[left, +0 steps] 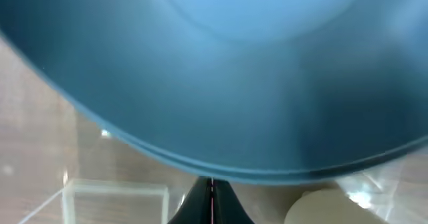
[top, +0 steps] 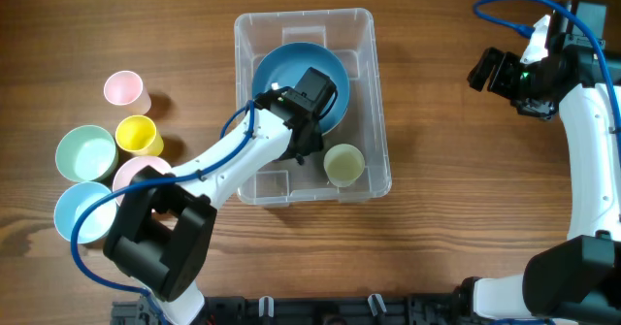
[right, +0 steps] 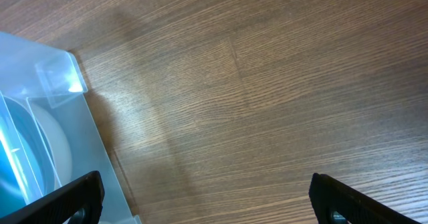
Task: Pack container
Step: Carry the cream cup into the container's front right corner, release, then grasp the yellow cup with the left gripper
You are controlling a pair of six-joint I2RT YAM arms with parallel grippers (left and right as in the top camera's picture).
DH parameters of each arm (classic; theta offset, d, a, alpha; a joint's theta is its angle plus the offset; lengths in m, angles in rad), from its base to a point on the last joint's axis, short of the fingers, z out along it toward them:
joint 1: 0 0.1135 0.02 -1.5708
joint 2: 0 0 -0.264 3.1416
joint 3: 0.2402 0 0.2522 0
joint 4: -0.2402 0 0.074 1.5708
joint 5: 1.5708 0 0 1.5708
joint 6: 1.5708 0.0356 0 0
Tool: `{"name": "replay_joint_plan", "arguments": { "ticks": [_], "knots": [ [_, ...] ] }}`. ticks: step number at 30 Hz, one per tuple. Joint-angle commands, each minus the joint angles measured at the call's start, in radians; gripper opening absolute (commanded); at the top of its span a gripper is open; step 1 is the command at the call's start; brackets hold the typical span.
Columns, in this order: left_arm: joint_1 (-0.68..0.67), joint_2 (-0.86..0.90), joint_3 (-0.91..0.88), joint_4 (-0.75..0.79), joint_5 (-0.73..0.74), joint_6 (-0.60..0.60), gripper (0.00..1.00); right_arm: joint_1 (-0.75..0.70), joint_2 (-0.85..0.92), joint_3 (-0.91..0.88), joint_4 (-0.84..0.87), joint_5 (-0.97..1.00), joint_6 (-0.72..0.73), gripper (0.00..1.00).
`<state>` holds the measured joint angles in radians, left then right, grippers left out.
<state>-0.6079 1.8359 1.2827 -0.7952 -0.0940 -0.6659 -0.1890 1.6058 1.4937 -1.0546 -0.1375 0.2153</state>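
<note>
The clear container (top: 375, 92) stands at mid table. A blue bowl (top: 291, 78) lies tilted inside it, with a pale green cup (top: 343, 164) beside it at the near right corner. My left gripper (top: 312, 100) reaches into the container and is shut on the bowl's rim. In the left wrist view the bowl (left: 234, 70) fills the frame above the closed fingers (left: 211, 184), with the cup (left: 328, 207) at the lower right. My right gripper (top: 500, 73) is open and empty over bare table to the right; its view (right: 207, 197) shows the container's corner (right: 60, 83).
Left of the container stand a pink cup (top: 123, 88), a yellow cup (top: 137, 134), a mint green bowl (top: 85, 152), another pink cup (top: 136, 173) and a light blue cup (top: 82, 211). The left arm crosses over the container's near left corner.
</note>
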Motion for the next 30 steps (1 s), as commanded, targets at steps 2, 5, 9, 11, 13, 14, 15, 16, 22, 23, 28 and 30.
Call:
{"name": "replay_joint_plan", "arguments": {
  "ticks": [2, 5, 9, 11, 13, 14, 15, 16, 22, 23, 28, 30],
  "knots": [
    [-0.001, 0.020, -0.005, 0.108, -0.114, 0.113, 0.14, 0.001, 0.009, 0.000, -0.001, 0.006, -0.003, 1.00],
    [-0.001, 0.020, -0.005, 0.127, -0.136, 0.113, 0.17, 0.001, 0.009, 0.000, -0.001, 0.006, -0.003, 0.99],
    [-0.001, 0.002, -0.005, 0.106, -0.136, 0.113, 0.04, 0.001, 0.009, 0.000, -0.001, 0.006, -0.003, 1.00],
    [-0.001, -0.084, -0.002, 0.060, -0.136, 0.113, 0.05, 0.001, 0.009, 0.000, -0.001, 0.006, -0.004, 0.99],
    [-0.001, -0.225, 0.021, -0.003, -0.188, 0.114, 0.14, 0.001, 0.009, 0.000, -0.001, 0.006, -0.003, 1.00],
    [0.000, -0.318, 0.031, -0.035, -0.274, 0.126, 0.31, 0.001, 0.009, 0.000, -0.001, 0.006, -0.003, 0.99],
    [0.008, -0.401, 0.031, -0.051, -0.336, 0.155, 0.41, 0.001, 0.009, 0.000, -0.001, 0.006, -0.003, 0.99],
    [0.031, -0.475, 0.031, -0.069, -0.375, 0.165, 0.47, 0.001, 0.009, 0.000, -0.001, 0.006, -0.004, 0.99],
    [0.521, -0.596, 0.024, -0.211, -0.237, 0.165, 0.55, 0.001, 0.009, 0.000, -0.001, 0.005, -0.003, 1.00],
    [0.613, -0.554, 0.017, -0.212, -0.156, 0.166, 0.57, 0.001, 0.009, 0.000, -0.001, 0.005, -0.003, 0.99],
    [0.809, -0.225, 0.010, -0.201, 0.000, 0.171, 0.56, 0.001, 0.009, 0.000, -0.002, 0.006, -0.003, 0.99],
    [0.803, -0.118, 0.010, -0.195, 0.000, 0.192, 0.54, 0.001, 0.009, 0.000, -0.002, 0.006, -0.003, 0.99]
  ]
}}
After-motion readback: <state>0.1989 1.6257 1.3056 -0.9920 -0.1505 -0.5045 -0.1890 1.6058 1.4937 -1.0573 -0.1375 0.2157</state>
